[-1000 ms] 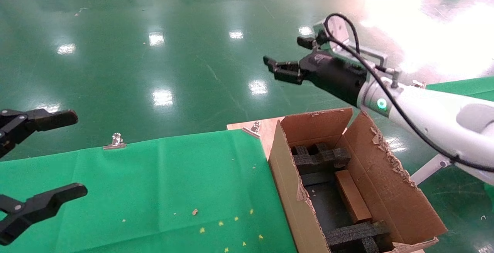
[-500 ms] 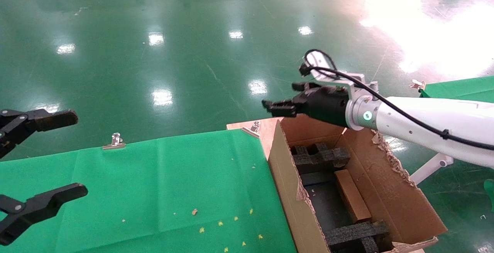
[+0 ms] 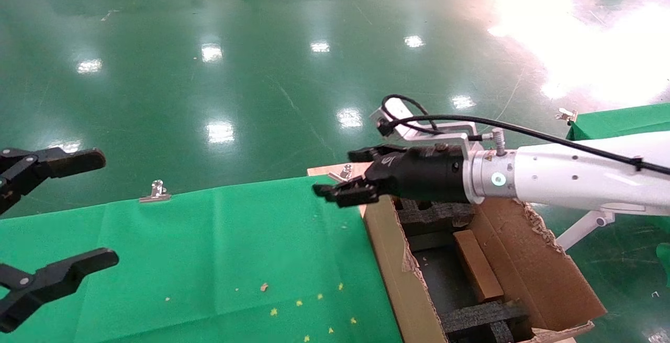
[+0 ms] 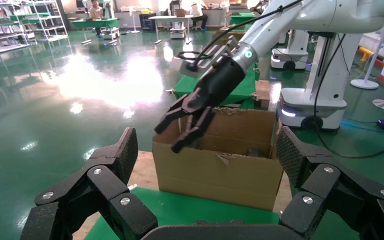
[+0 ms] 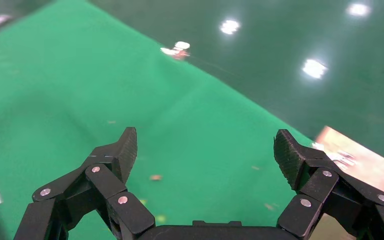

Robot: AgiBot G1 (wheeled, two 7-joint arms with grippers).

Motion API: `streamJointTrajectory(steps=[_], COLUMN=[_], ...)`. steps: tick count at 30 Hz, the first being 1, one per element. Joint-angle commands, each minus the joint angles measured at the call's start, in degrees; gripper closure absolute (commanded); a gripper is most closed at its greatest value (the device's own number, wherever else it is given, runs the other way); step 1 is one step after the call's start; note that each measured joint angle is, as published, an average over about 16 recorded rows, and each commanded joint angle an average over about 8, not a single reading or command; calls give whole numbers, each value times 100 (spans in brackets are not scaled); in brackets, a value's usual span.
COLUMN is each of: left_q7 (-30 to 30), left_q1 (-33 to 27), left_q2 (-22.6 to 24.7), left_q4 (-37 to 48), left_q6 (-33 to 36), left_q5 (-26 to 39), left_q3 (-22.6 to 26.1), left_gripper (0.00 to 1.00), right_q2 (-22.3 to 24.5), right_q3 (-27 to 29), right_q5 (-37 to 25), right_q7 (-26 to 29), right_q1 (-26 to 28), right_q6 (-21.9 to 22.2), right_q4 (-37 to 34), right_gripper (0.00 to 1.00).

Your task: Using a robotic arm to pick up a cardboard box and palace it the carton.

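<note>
White and nearly level, your robotic arm (image 3: 570, 178) reaches in from the right across the far end of the carton (image 3: 544, 275), its ring light glowing at the wrist and a black cable looping over the grey camera block on top. Your right pincer (image 3: 345, 178) points toward the robot's left, past the carton's left wall and over the edge of the green cloth (image 3: 209, 259) covering the tabletop (image 3: 361, 175). Its fingers are spread and grasp nothing; the right wrist view shows only green cloth between them, and the left wrist view shows the same pincer (image 4: 182, 127) released above the carton's near wall.

Your cardboard box (image 3: 477, 267) lies inside the carton, on the dark floor between two black foam inserts (image 3: 434, 212), against the carton's right-hand inner wall. You see it flat on a long side, its long axis running with the carton's length, from the far end toward the robot, with the near end angled slightly right.

Your left pincer (image 3: 49, 228) sits at the left edge of the head view, above the cloth, well apart from the carton, fingers wide and unladen. Metal binder clips (image 3: 155, 191) pin the cloth's far edge.
</note>
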Motion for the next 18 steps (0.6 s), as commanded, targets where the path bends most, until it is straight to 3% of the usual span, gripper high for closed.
streamJointTrajectory(steps=[1,18], left_q7=[0,0], left_q1=[0,0], left_q2=[0,0], left_q4=[0,0], left_q6=[0,0], left_q5=[0,0], left_q3=[0,0], left_gripper=[0,0], right_q2=[-21,-209], right_q3=[369,3616], right_q5=[211,2071], right_q7=[-313,-3061], right_q1=[-182,-1786], right_q6=[-337,-3301], right_q4=[-19,-185], right_gripper=[0,0])
